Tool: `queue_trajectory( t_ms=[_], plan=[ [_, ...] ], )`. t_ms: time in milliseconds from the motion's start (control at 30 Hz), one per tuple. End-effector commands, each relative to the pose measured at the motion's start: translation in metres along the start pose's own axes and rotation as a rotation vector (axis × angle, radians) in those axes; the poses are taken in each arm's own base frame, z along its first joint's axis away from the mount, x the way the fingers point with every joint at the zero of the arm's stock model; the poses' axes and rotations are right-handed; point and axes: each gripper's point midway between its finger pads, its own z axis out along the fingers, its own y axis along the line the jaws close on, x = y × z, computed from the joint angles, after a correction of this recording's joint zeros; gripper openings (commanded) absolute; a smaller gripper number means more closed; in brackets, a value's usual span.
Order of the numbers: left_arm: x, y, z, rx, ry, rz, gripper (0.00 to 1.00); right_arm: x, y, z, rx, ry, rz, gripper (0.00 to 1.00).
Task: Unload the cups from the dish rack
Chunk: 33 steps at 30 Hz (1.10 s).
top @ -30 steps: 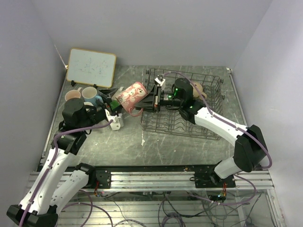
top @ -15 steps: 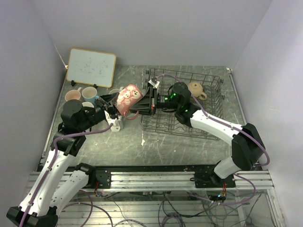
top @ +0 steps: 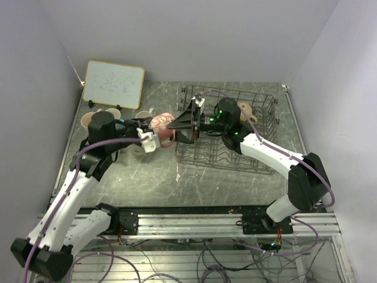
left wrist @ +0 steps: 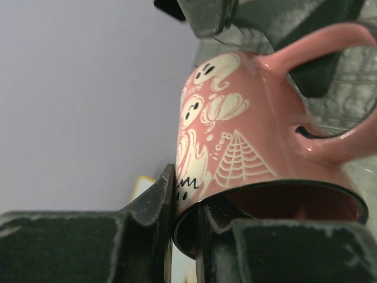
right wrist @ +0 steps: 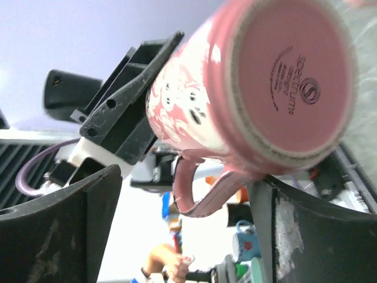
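Left jaws clamp pink mug [left wrist: 235, 135] rim; right jaws spread wide, flanking mug base.

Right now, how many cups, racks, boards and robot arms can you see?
Cups: 6 showing, pink cup, tan cup, peach cup, pale cup, cream cup, a partly hidden cup; more may hide
Racks: 1
Boards: 1
Robot arms: 2, left arm, right arm
Total: 10

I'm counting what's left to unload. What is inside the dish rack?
One tan cup by the dish rack's far wall. The right arm covers part of its floor; more could hide.
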Motion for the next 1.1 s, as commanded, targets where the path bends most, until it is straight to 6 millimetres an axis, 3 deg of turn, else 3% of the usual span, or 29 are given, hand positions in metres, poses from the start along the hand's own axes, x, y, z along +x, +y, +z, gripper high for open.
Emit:
queue_trajectory(
  t_ms=[0, 167, 333, 500, 800, 1067],
  plan=[
    [0.011, 0.015, 0.012, 0.023, 0.125, -0.138, 0.07, -0.038, -0.029, -0.030, 0.148, -0.108, -0.059, 0.90],
    [0.048, 0.012, 0.038, 0.106, 0.369, -0.344, 0.07, -0.071, -0.067, -0.088, 0.311, -0.257, -0.017, 0.93],
    [0.070, 0.008, 0.064, 0.150, 0.506, -0.437, 0.07, -0.094, -0.084, -0.144, 0.451, -0.385, -0.027, 0.93],
    [0.098, -0.002, 0.088, 0.165, 0.658, -0.552, 0.07, -0.106, -0.093, -0.186, 0.564, -0.486, -0.044, 0.93],
    [0.123, -0.025, 0.120, 0.155, 0.789, -0.794, 0.07, -0.111, -0.095, -0.216, 0.663, -0.562, -0.064, 0.93],
    [0.147, -0.027, 0.132, 0.090, 0.863, -0.945, 0.07, -0.111, -0.097, -0.228, 0.674, -0.583, -0.055, 0.93]
  ],
)
